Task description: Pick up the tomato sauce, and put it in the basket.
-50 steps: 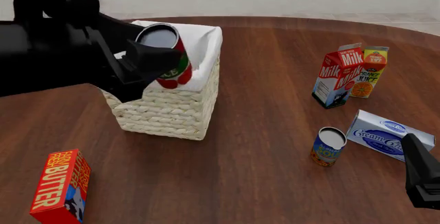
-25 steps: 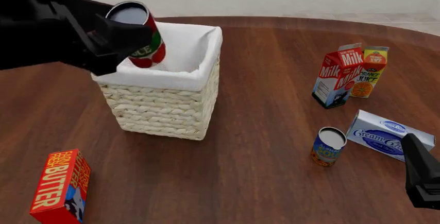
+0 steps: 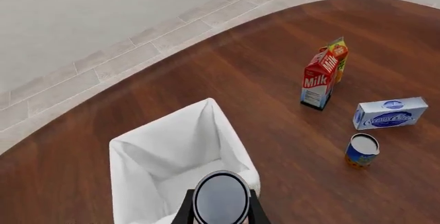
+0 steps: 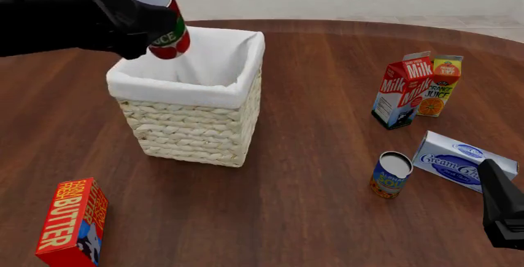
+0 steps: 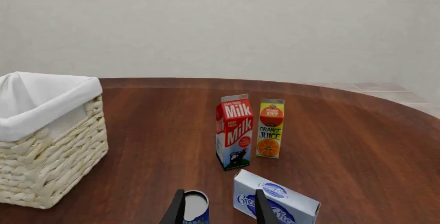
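Observation:
The tomato sauce (image 4: 166,36) is a red can with a green band and a silver top. It hangs tilted in the air over the far left corner of the basket (image 4: 196,126), with my left gripper (image 4: 151,24) shut on it. In the left wrist view the can's silver top (image 3: 221,198) sits between the two fingers (image 3: 184,212), and the white-lined basket (image 3: 131,152) is open below it. My right gripper (image 4: 501,215) stands open near the table's front right edge, with nothing held between its fingers (image 5: 176,209).
A milk carton (image 4: 401,90) and an orange juice carton (image 4: 440,85) stand at the right. A blue-and-yellow can (image 4: 391,174) and a cream cheese box (image 4: 460,160) lie close to my right gripper. A red butter box (image 4: 72,221) stands front left.
My left gripper has carried the tomato sauce up and toward the far left, from low over the basket's middle to higher above its far left corner. The right arm has not moved.

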